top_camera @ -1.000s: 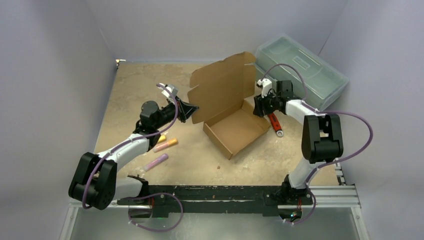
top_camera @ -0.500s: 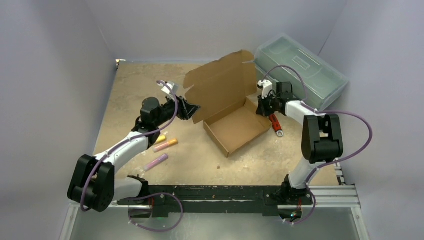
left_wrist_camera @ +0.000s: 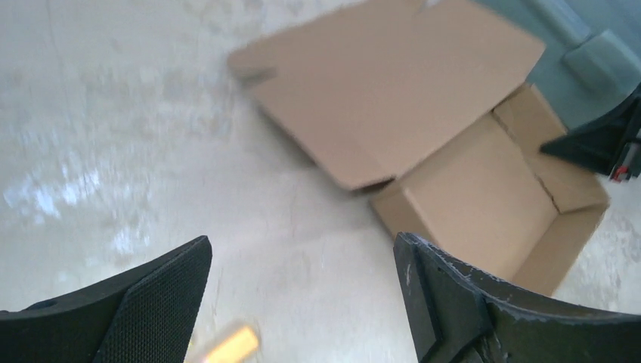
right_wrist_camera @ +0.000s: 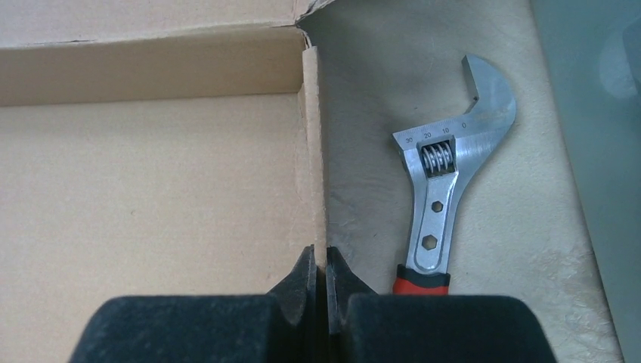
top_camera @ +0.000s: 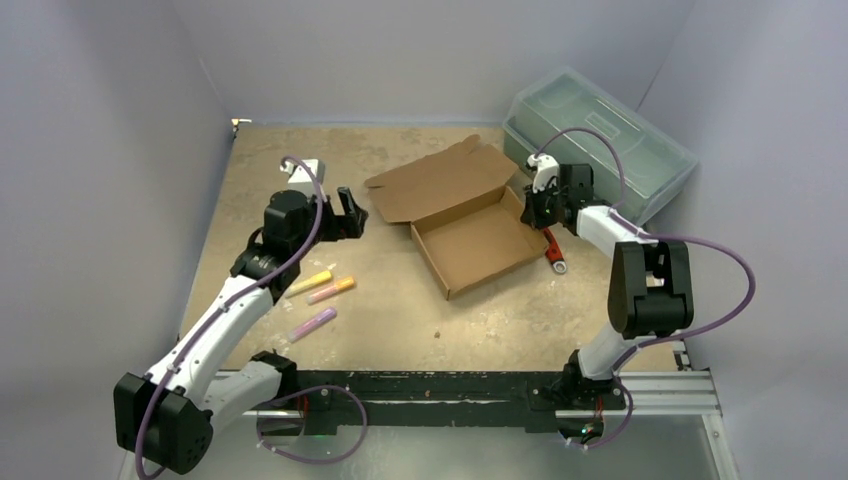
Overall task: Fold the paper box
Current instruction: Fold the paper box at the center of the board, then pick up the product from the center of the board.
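The paper box (top_camera: pixel 478 240) sat in the middle of the bench (top_camera: pixel 280 160); its lid (top_camera: pixel 440 180), standing a moment before, had dropped back, since my left jaws had let go and gaped wide; I think the lid still needed shutting; my right jaws pinched the box's right wall; a wrench (top_camera: pixel 552 252) lay just beside it; a toolbox (top_camera: pixel 600 140) sat behind.

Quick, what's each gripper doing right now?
Left gripper: open, holding nothing.
Right gripper: shut on the side wall of the paper box.
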### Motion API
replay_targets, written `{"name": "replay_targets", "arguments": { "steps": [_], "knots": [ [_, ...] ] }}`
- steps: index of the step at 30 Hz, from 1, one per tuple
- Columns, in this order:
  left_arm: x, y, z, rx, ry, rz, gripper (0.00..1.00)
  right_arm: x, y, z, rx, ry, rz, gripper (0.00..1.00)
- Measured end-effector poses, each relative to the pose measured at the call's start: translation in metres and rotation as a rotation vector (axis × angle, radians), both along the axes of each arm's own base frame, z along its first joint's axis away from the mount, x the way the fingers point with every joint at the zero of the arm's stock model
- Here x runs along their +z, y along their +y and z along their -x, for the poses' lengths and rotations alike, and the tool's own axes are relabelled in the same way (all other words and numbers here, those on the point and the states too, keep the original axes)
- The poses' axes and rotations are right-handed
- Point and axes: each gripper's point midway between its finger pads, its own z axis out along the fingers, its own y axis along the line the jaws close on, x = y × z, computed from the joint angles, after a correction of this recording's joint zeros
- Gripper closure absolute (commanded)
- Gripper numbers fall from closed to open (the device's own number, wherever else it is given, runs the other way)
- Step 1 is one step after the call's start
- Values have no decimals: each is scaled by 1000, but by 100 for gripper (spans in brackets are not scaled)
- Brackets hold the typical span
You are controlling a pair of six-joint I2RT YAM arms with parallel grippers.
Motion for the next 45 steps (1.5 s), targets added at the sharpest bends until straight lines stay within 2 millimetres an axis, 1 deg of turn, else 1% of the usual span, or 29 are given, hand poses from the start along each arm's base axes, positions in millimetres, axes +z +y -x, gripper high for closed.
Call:
{"name": "replay_targets", "arguments": {
  "steps": [2, 5, 6, 7, 8, 10, 12, 14, 15, 16, 18, 20, 22, 24, 25, 26, 29, 31, 33, 35, 36, 37, 38, 39, 40, 41, 43, 45],
  "knots": [
    [-16, 1, 11, 1, 88, -1, 15, -1, 1, 1, -1, 5, -4, 99],
    [-44, 4, 30, 13, 224, -5, 18, -4, 3, 2, 1, 17, -11, 93],
    [-51, 6, 35, 17, 255, -9, 21, -6, 5, 3, 5, 25, -12, 89],
    [-64, 9, 43, 20, 308, -28, 24, -9, 6, 4, 9, 36, -12, 83],
    [-67, 10, 45, 20, 321, -33, 25, -12, 9, 6, 16, 47, -14, 77],
    [-83, 13, 52, 12, 389, -76, 29, -19, 14, 12, 37, 81, -24, 64],
    [-95, 9, 57, -36, 443, -111, 29, -21, 17, 16, 59, 108, -33, 53],
    [-99, 5, 57, -86, 474, -140, 29, -19, 19, 18, 82, 117, -35, 45],
    [-97, 3, 54, -112, 477, -158, 29, -16, 21, 19, 96, 113, -39, 43],
    [-93, 1, 49, -133, 470, -178, 29, -13, 22, 19, 108, 105, -38, 41],
    [-78, 0, 36, -171, 423, -233, 29, -6, 22, 21, 131, 90, -32, 40],
    [-64, 4, 24, -186, 354, -321, 29, 4, 23, 23, 157, 68, -27, 40],
    [-58, 5, 23, -210, 302, -412, 29, 14, 22, 23, 184, 44, -9, 40],
    [-61, 5, 28, -255, 260, -519, 30, 24, 21, 23, 215, 19, 10, 39],
    [-64, 5, 32, -278, 243, -565, 30, 31, 20, 25, 240, -2, 21, 39],
    [-72, 6, 39, -310, 233, -621, 30, 39, 19, 27, 257, -21, 30, 39],
    [-93, 13, 56, -381, 236, -730, 30, 73, 18, 37, 311, -114, 52, 37],
    [-101, 17, 61, -401, 244, -766, 32, 105, 21, 48, 355, -200, 47, 28],
    [-104, 19, 62, -415, 241, -785, 36, 137, 31, 62, 426, -284, 15, 22],
    [-105, 18, 61, -425, 231, -794, 41, 160, 43, 78, 516, -353, -20, 18],
    [-106, 17, 61, -434, 221, -796, 45, 169, 50, 87, 563, -383, -45, 17],
    [-109, 16, 62, -446, 216, -797, 47, 174, 56, 96, 604, -403, -69, 16],
    [-114, 15, 64, -465, 211, -802, 50, 174, 61, 103, 640, -416, -95, 16],
    [-119, 15, 66, -479, 214, -806, 52, 170, 65, 110, 662, -411, -119, 16],
    [-127, 15, 70, -499, 221, -812, 55, 163, 66, 114, 671, -399, -135, 17],
    [-132, 15, 73, -512, 231, -818, 58, 152, 66, 118, 675, -366, -159, 17],
    [-144, 16, 78, -540, 260, -833, 60, 133, 64, 119, 663, -298, -184, 17],
    [-154, 15, 77, -558, 290, -848, 60, 116, 62, 115, 657, -241, -195, 17]
  ]
}}
